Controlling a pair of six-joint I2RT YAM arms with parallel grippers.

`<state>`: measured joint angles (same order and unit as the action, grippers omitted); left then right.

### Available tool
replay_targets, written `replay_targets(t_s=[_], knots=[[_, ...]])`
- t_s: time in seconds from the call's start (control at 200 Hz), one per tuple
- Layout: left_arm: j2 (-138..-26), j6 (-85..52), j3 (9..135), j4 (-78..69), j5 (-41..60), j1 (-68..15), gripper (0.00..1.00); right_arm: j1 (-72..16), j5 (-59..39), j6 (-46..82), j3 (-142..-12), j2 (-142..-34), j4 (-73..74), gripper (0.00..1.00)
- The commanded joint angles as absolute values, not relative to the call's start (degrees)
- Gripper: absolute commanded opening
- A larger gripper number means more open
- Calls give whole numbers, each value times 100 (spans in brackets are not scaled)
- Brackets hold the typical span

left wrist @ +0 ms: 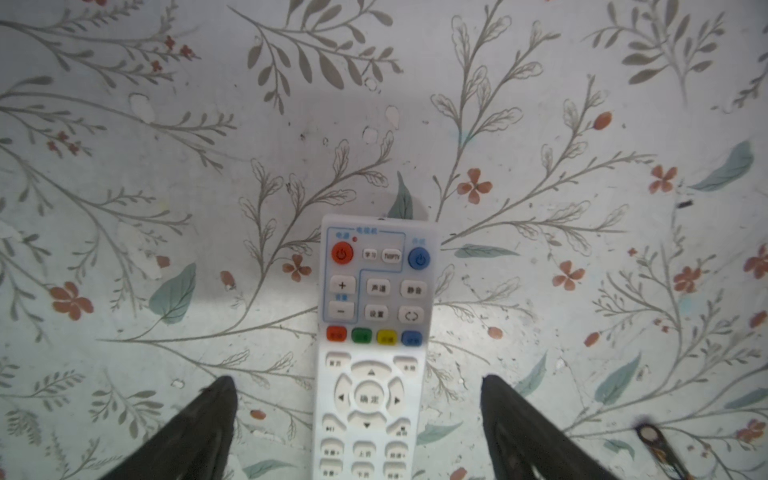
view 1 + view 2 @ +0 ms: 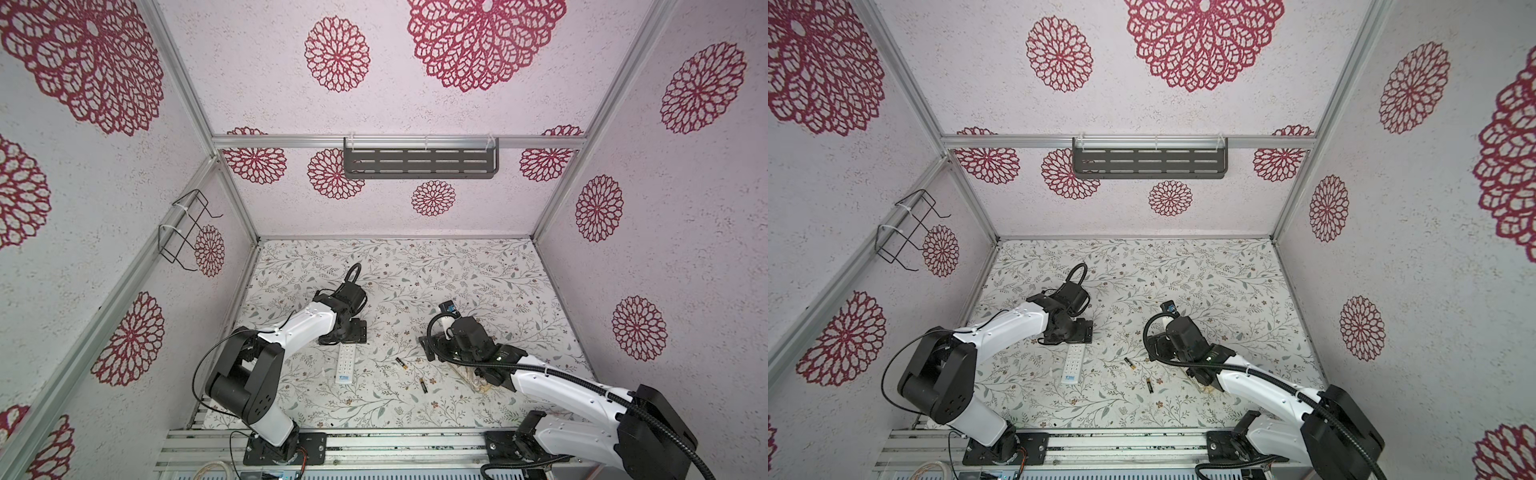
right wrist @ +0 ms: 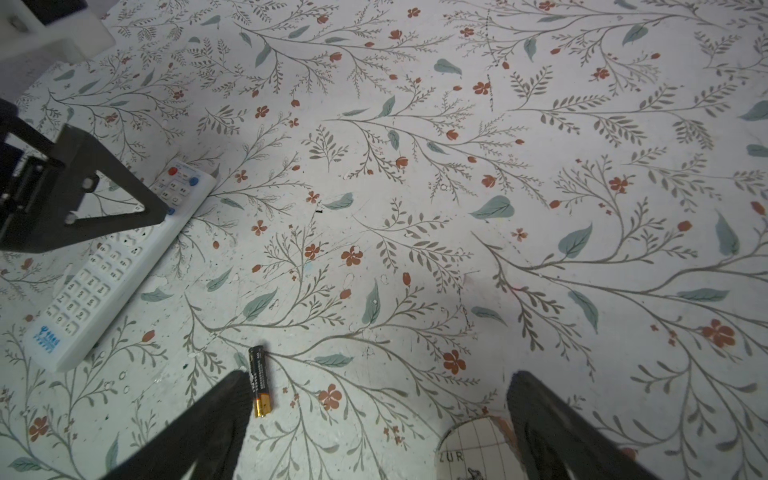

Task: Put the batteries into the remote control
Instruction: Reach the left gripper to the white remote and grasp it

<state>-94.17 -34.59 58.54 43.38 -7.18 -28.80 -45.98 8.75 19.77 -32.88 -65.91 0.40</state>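
We are looking down on a floral table in both top views, with both arms reaching over it. The left gripper is hovering over the remote control, its fingers spread wide on either side of the casing, clear of both edges and holding nothing. The top views are hiding that gap under the wrist, and only the left wrist view is showing it. The right gripper is likewise gaping wide and carrying nothing, with a pale pouch lying close by one finger (in a top view the pouch is mostly tucked beneath the arm). The remote control is lying face up, left of the table's middle. It is a long white bar with round red and blue buttons at its far end, a row of red, green, yellow and blue keys, and a blue logo at its near end. To its right the far battery and the near battery are lying loose and apart, slim and black with a gold band. The right wrist view is bringing one battery close enough to show small print along it.
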Motion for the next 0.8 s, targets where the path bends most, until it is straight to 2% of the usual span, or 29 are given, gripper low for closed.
replay_targets(t_s=[0.0, 0.275, 0.575, 0.796], knots=[[-9568, -3555, 5872, 4109, -863, -2962, 92, -4649, 953, 2101, -3419, -6551, 133, 99], [-9808, -3643, 5771, 3922, -844, -3033, 74, -4649, 1045, 2153, -3371, -6454, 14, 99], [-10005, -3710, 5642, 3717, -818, -3093, 65, -4658, 1159, 2148, -3350, -6283, -113, 99], [-10031, -3731, 5608, 3669, -833, -3123, 51, -4658, 1212, 2140, -3322, -6197, -158, 99]])
